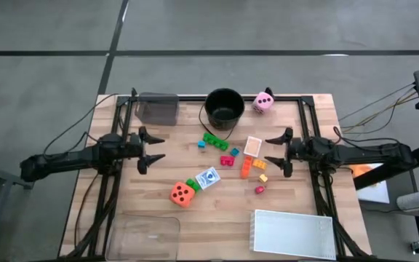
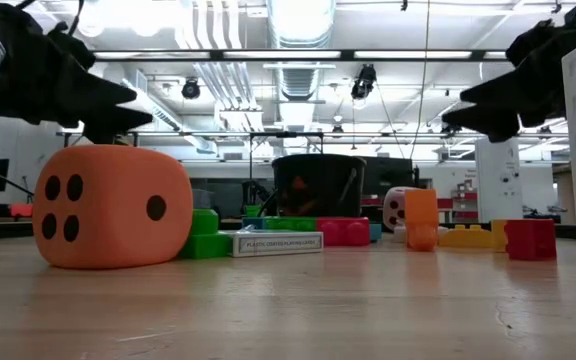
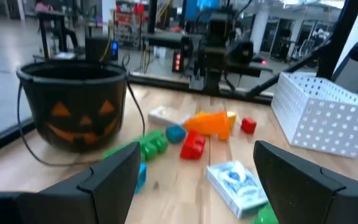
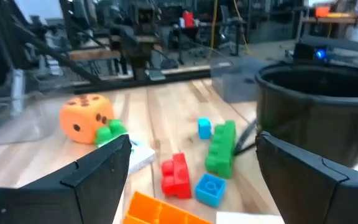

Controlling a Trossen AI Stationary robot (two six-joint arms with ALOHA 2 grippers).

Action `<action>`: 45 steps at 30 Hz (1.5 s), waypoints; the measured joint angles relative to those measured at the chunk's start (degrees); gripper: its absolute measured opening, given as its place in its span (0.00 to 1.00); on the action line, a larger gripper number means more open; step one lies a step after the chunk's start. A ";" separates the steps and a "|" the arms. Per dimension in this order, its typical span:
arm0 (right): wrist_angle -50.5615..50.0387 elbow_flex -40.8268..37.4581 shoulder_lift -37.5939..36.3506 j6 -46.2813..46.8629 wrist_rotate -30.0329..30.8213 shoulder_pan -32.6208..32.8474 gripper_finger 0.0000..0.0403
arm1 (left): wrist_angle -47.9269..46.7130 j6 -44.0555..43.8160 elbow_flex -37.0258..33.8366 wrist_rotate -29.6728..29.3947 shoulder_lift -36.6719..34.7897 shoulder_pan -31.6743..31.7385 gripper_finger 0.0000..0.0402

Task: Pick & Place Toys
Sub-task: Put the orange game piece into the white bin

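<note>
the left gripper (image 1: 153,148) is seen at the left side of the table (image 1: 217,218), its fingers (image 3: 114,177) held apart with nothing between them. the right gripper (image 1: 277,151) is seen at the right side, facing the left one, its fingers (image 4: 98,171) likewise apart and holding nothing. both are held above the table top in the low view.

the toys are found scattered between the two sets of fingertips. a long green brick (image 1: 214,141) and a small blue brick (image 1: 202,145) are noted ahead of the left fingers, nearer the black bucket (image 1: 224,108). a red brick (image 1: 228,160) lies near the middle. orange bricks (image 1: 249,167) and a yellow brick (image 1: 263,177) are noted just ahead of the right fingers, with a small red brick (image 1: 260,189) a little farther toward the white tray (image 1: 294,233). a pale card (image 1: 253,146) lies close before the right fingertips. a blue-backed card pack (image 1: 208,177) lies beside a green brick (image 1: 193,185), which touches or nearly touches the orange die (image 1: 182,193). the pink die (image 1: 263,102) is set beside the bucket, well away from both pairs of fingers.

a clear tray (image 1: 145,236) is recorded at the near left corner and a dark clear box (image 1: 157,108) at the far left
</note>
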 joint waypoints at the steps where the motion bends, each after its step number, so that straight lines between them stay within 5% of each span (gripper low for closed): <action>1: 0.06 0.00 0.84 -0.01 1.11 0.00 0.84 | 0.49 -0.02 0.00 0.00 -0.02 0.00 0.78; 15: 8.34 -0.01 8.54 0.18 9.18 -0.02 0.84 | -0.20 -0.22 0.00 0.00 0.02 0.00 0.78; 32: 7.73 5.54 18.04 3.42 1.54 -0.02 0.84 | -1.71 -0.39 0.00 0.02 0.02 -0.02 0.78; 45: -21.61 29.11 42.74 -5.91 -4.19 1.73 0.84 | -1.69 -0.44 0.00 0.02 -0.01 -0.02 0.78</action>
